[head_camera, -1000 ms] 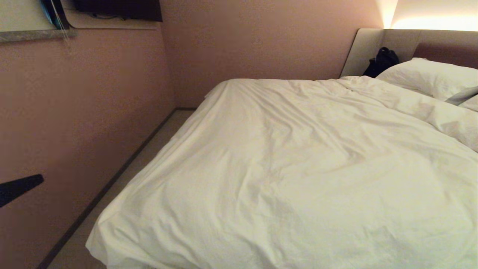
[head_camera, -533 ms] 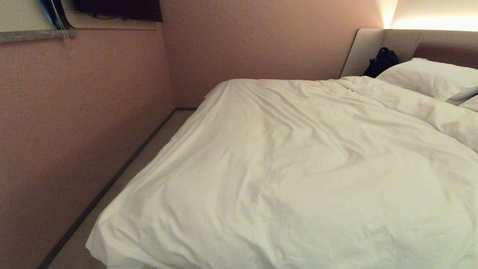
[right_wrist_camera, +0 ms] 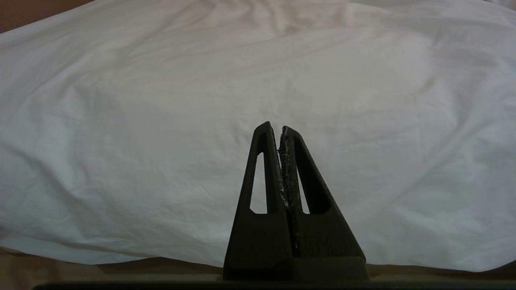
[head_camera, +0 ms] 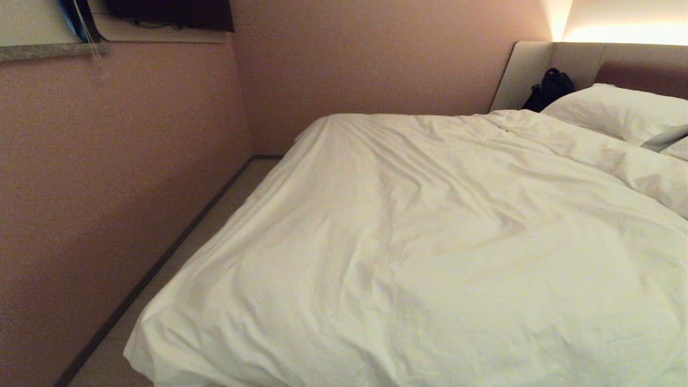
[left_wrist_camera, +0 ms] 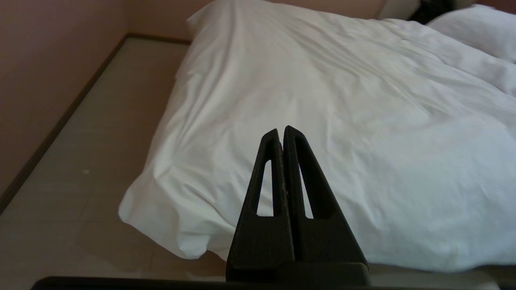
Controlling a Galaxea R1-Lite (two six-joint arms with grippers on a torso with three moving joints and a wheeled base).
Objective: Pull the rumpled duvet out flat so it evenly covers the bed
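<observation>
The white duvet (head_camera: 419, 242) lies spread over the bed, creased, its near left corner (head_camera: 145, 349) hanging toward the floor. The bed's padded headboard (head_camera: 580, 64) shows at the far right. Neither arm appears in the head view. In the left wrist view my left gripper (left_wrist_camera: 281, 133) is shut and empty, held off the duvet (left_wrist_camera: 342, 100) near its foot corner. In the right wrist view my right gripper (right_wrist_camera: 280, 129) is shut with nothing in it, facing the duvet's (right_wrist_camera: 242, 80) hanging edge.
A white pillow (head_camera: 618, 110) lies at the head, a dark bag (head_camera: 548, 88) beside it against the headboard. A pink wall (head_camera: 107, 161) runs along the left, with a narrow strip of floor (head_camera: 215, 215) between it and the bed.
A dark tip of the left arm that showed at the head view's left edge a second ago has gone out of view. The duvet lies as before.
</observation>
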